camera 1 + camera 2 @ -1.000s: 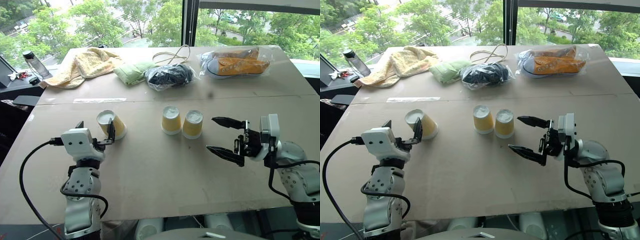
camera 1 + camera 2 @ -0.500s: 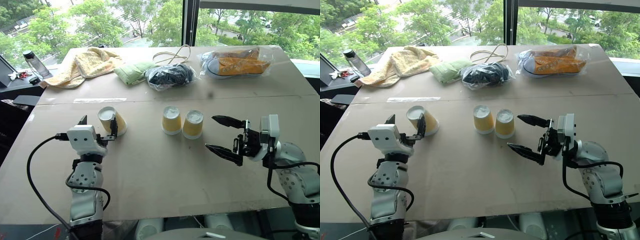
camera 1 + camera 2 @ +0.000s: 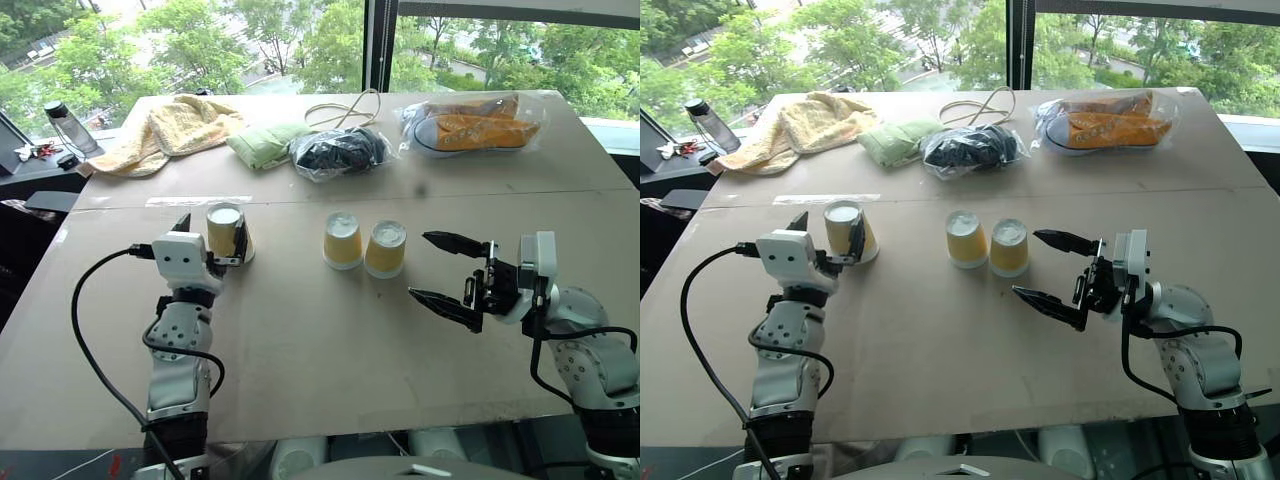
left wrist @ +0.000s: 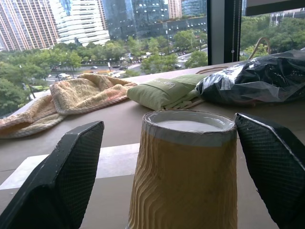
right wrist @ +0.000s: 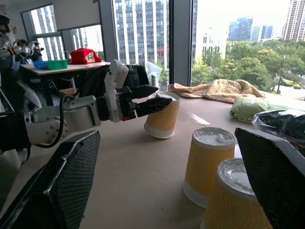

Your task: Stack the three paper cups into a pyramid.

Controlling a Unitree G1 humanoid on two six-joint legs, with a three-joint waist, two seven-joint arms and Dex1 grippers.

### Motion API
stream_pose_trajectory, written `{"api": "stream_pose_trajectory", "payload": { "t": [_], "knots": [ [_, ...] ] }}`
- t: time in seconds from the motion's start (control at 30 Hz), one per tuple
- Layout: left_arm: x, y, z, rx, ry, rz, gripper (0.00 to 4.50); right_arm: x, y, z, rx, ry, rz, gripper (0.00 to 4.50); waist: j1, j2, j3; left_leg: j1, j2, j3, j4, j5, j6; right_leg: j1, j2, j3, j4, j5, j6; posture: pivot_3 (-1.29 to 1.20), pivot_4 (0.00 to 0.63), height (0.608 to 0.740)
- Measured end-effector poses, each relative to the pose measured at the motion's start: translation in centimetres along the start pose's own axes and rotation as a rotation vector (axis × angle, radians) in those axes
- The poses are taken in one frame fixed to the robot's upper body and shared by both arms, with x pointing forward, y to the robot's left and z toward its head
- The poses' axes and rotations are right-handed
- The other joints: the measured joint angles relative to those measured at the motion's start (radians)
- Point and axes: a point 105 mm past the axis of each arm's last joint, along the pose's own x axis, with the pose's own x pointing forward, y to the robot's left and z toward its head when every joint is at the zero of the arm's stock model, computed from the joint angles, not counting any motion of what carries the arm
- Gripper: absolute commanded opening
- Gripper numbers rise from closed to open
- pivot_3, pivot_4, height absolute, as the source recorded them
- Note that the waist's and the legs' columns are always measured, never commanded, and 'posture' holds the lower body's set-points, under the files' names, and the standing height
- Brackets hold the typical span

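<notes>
Three yellow-orange paper cups stand upside down on the brown table (image 3: 300, 340). Two of them (image 3: 342, 240) (image 3: 385, 249) sit side by side at the middle. The third cup (image 3: 226, 232) stands apart to the left, and my left gripper (image 3: 212, 235) is open around it. In the left wrist view this cup (image 4: 183, 171) rises between the two fingers (image 4: 71, 167) with a gap on the left side only. My right gripper (image 3: 420, 265) is open, just right of the middle pair and pointing at them, with nothing between its fingers.
Along the far side of the table lie a yellow towel (image 3: 170, 130), a green pouch (image 3: 265, 143), a black bagged bundle (image 3: 338, 150), a cord (image 3: 345, 112) and bagged orange shoes (image 3: 470, 125). A bottle (image 3: 68, 128) stands off the far left corner.
My left gripper has moved forward so its fingers now flank the left cup, which looks more upright than before. The right gripper and the middle cups have stayed put.
</notes>
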Motion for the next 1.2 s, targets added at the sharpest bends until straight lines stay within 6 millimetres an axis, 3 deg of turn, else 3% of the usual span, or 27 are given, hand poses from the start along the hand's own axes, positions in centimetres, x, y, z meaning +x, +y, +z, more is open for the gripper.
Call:
{"api": "stream_pose_trajectory", "payload": {
  "t": [0.17,0.27,0.87,1.2],
  "knots": [
    [0.4,-0.5,-0.1,-0.026,0.02,0.001,4.5,0.1,0.0,0.0,0.002,-0.003,-0.001,4.46,-0.001,0.0,0.0,0.0,0.0,0.0,0.0,0.0,0.0,0.0,0.0,0.0,0.0,0.0,0.0,0.0,0.15,0.74],
    [0.5,-1.1,-0.1,-0.037,0.027,-0.007,3.76,0.2,0.1,-0.1,0.008,-0.004,0.005,4.5,-0.004,0.0,0.0,0.0,0.0,0.0,0.0,0.0,0.0,0.0,0.0,0.0,0.0,0.0,0.0,0.0,0.15,0.74],
    [-2.9,-0.1,0.0,-0.035,0.022,0.116,3.76,0.4,0.2,-0.2,0.013,-0.006,0.003,4.5,-0.003,0.0,0.0,-0.001,0.0,-0.001,-0.001,0.0,0.0,0.0,-0.002,0.002,-0.002,0.0,0.0,0.0,0.15,0.74],
    [-2.5,0.3,0.9,-0.026,-0.016,0.129,3.76,0.6,0.4,-0.4,0.019,-0.009,0.009,4.5,-0.002,-0.001,0.0,-0.002,0.0,-0.001,-0.001,0.0,0.0,0.0,-0.002,0.001,-0.002,0.0,0.0,0.0,0.15,0.74]
  ]
}}
